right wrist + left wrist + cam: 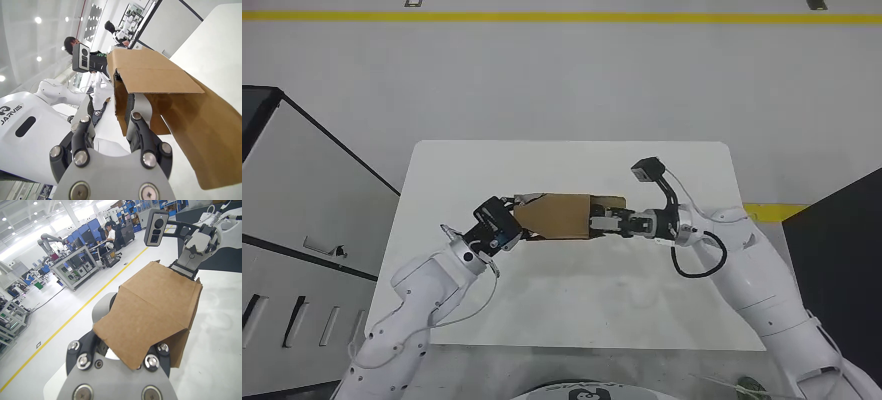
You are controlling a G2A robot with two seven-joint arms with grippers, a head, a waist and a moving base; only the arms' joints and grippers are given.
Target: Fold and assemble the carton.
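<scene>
The carton (557, 215) sits over the middle of the table (572, 310), lying left to right between the two grippers. It is a brown, half-flattened sleeve with both ends unsealed, and from the wrist views it looks to be raised off the tabletop rather than resting on it.

The left gripper (517, 222) is at the carton's left end. A pointed flap lies right over it, but it is shut and grips the thin cardboard.

The right gripper (604, 222) is at the right end and stands partly open. One of its fingers (130, 107) reaches inside the open mouth, its ribbed pad facing the inner face of a side wall. The other finger (90, 108) stays outside that wall with a clear gap to it, so the wall is between them but not pinched. A short flap folds over the mouth just above.

A yellow line (562, 17) runs across the floor beyond the far edge of the table.
</scene>
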